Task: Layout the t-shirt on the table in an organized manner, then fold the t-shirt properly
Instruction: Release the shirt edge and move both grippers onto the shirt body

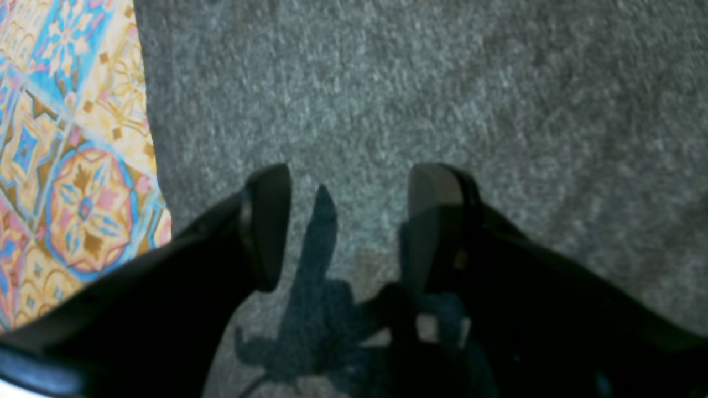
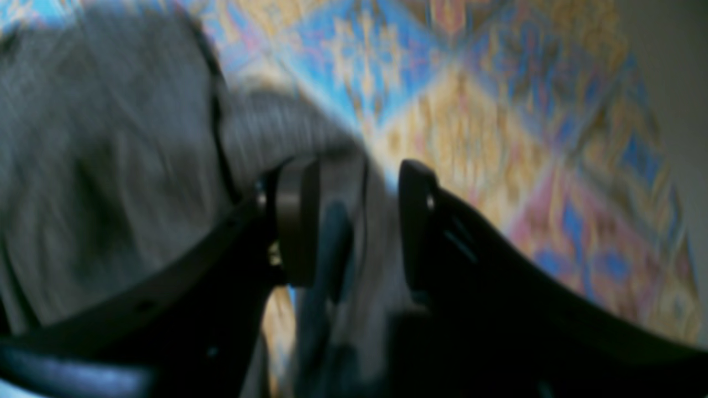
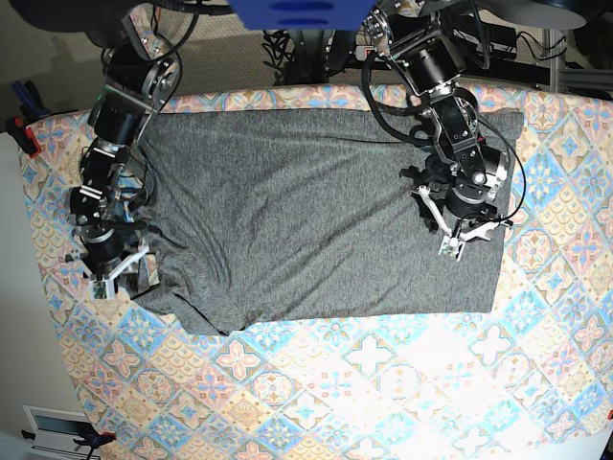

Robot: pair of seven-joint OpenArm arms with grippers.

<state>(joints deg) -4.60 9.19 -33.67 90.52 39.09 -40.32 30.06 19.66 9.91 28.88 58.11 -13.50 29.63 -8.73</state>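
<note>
The dark-grey t-shirt [image 3: 316,211] lies spread flat across the table [image 3: 383,383], its left sleeve end bunched. My left gripper [image 3: 466,240] hovers over the shirt's right part. In the left wrist view it [image 1: 351,221] stands open just above the grey fabric [image 1: 442,83], with nothing between its fingers. My right gripper [image 3: 117,273] is at the shirt's left edge by the sleeve. The right wrist view is blurred; there the gripper [image 2: 357,221] has its jaws apart, with a loose strip of the shirt [image 2: 99,166] running through the gap above the patterned cloth [image 2: 498,110].
Patterned cloth [image 1: 72,138] shows just right of the shirt's edge by the left gripper. The table's left edge borders pale floor [image 3: 19,316]. Clamps [image 3: 21,129] sit at the near left corner. Arm bases and cables [image 3: 306,38] crowd the back edge.
</note>
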